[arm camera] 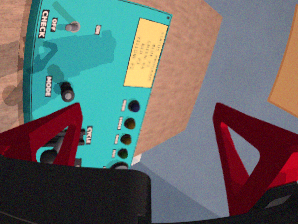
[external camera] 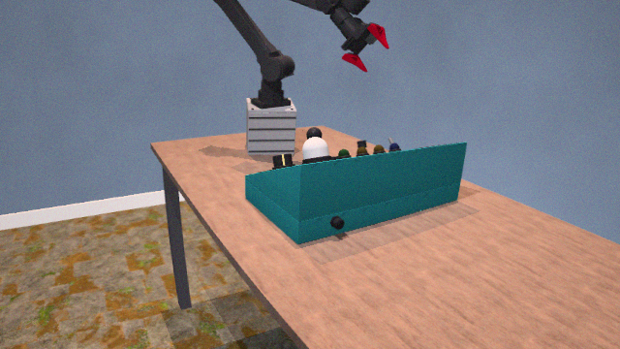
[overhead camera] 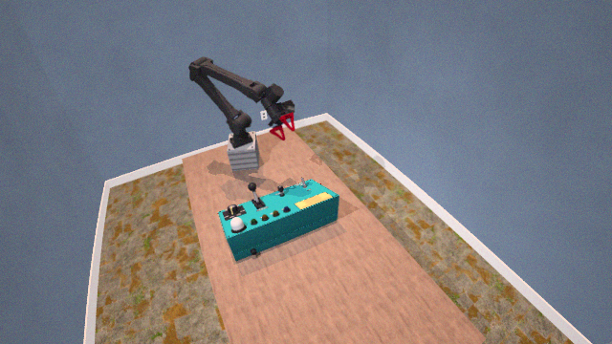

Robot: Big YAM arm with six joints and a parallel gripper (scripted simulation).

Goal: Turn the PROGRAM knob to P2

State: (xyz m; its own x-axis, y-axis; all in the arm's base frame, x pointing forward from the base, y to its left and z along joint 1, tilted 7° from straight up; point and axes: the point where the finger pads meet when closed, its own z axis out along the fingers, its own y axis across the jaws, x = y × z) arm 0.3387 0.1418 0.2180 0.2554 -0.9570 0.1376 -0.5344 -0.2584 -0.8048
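We find the red-fingered parallel gripper [external camera: 365, 46] spread wide, gripping nothing, high above the teal box-shaped console [overhead camera: 287, 225]; its small black yellow-marked PROGRAM knob [overhead camera: 232, 210] sits untouched at the console's end.

A long wooden table [external camera: 436, 291] is standing on a mottled brown tiled floor [external camera: 73, 271], one dark leg [external camera: 174, 242] showing at its near side. A teal console [external camera: 368, 186] is sitting directly on the boards around mid-table, and a grey ribbed pedestal [external camera: 271, 127] is resting near the far end, well apart from it.
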